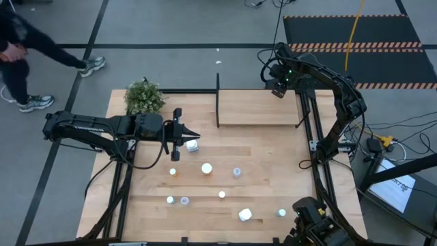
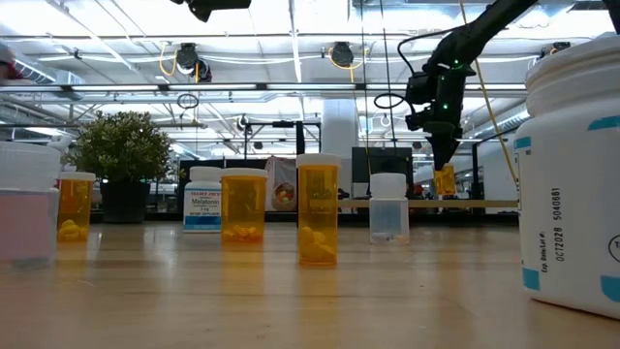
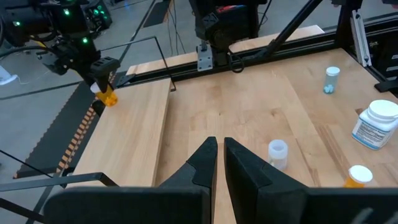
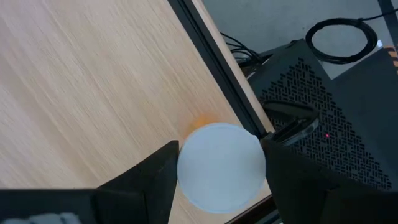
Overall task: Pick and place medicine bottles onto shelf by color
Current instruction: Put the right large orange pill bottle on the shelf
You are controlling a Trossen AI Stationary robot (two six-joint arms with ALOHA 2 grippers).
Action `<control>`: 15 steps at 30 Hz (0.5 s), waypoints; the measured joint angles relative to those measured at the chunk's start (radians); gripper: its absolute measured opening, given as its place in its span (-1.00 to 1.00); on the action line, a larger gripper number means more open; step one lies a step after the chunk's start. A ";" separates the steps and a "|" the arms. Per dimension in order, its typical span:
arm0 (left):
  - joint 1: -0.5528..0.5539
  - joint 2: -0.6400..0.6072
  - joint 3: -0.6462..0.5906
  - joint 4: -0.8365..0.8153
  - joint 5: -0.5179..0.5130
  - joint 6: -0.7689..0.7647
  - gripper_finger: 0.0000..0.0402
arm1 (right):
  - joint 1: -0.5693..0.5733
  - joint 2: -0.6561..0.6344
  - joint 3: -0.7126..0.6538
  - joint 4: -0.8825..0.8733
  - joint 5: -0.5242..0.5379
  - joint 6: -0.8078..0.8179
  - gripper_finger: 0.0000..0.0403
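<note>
My right gripper (image 1: 278,89) hangs over the far right part of the light wooden shelf (image 1: 259,109), shut on an orange medicine bottle (image 3: 109,96) with a white cap. The low view shows this bottle (image 2: 444,180) a little above the shelf board (image 2: 417,204). My left gripper (image 1: 196,134) is shut, holds nothing and waits above the table's left middle. Several bottles stand upright on the tabletop: a white one (image 1: 192,145), an orange one (image 1: 173,172), a clear one (image 1: 237,171) and a white one (image 1: 245,214). My right gripper pinches the bottle's white cap (image 4: 189,171) between its two fingers (image 4: 155,171), one on each side. The fingers come steeply from above. The orange body (image 3: 110,98) hangs below them, nearly upright and clear of the shelf, near the shelf's far edge.
A green bushy plant (image 1: 144,97) stands at the table's far left corner. A thin black post (image 1: 218,85) rises at the shelf's far left corner. Black frame rails (image 1: 315,150) run along the table's right side. A person (image 1: 20,48) walks on the floor beyond the table's far left.
</note>
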 joint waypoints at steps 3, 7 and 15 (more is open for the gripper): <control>0.000 0.000 0.000 0.000 0.000 0.001 -0.84 | -0.007 0.000 0.000 -0.006 -0.001 0.000 0.05; 0.000 0.000 0.000 0.000 0.000 0.001 -0.84 | -0.007 0.000 -0.024 0.010 -0.001 -0.004 0.06; 0.000 0.000 0.000 0.000 0.000 0.003 -0.84 | -0.008 -0.005 -0.082 0.053 0.003 -0.018 0.06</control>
